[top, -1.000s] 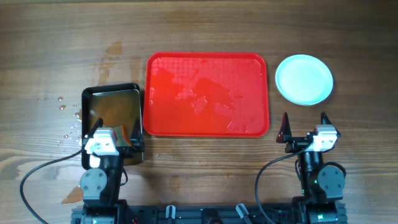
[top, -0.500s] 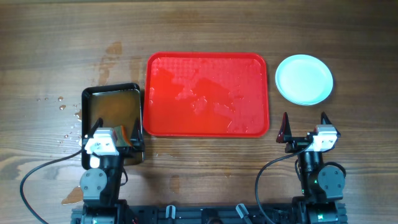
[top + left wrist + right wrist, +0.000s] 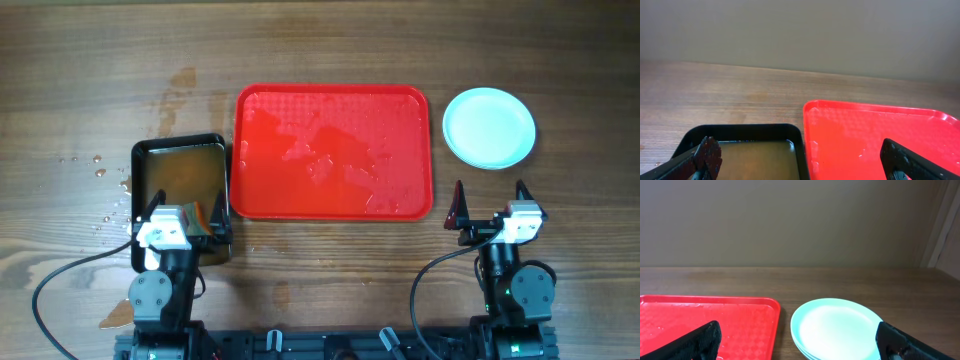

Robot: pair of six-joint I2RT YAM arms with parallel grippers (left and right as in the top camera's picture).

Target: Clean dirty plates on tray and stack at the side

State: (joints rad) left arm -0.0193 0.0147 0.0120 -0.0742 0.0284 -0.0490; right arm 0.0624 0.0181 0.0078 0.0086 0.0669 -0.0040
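Note:
The red tray (image 3: 333, 150) lies at the table's middle, wet and with no plates on it; it also shows in the left wrist view (image 3: 875, 135) and the right wrist view (image 3: 705, 320). The pale mint plates (image 3: 489, 127) sit stacked on the table right of the tray, clean on top, also in the right wrist view (image 3: 837, 328). My left gripper (image 3: 188, 215) is open and empty over the near end of the black pan (image 3: 180, 175). My right gripper (image 3: 489, 205) is open and empty, near the table's front, below the stack.
The black pan of brownish water (image 3: 755, 157) sits left of the tray. Water drops and stains (image 3: 100, 170) mark the wood left of the pan. Cables run from both arm bases at the front edge.

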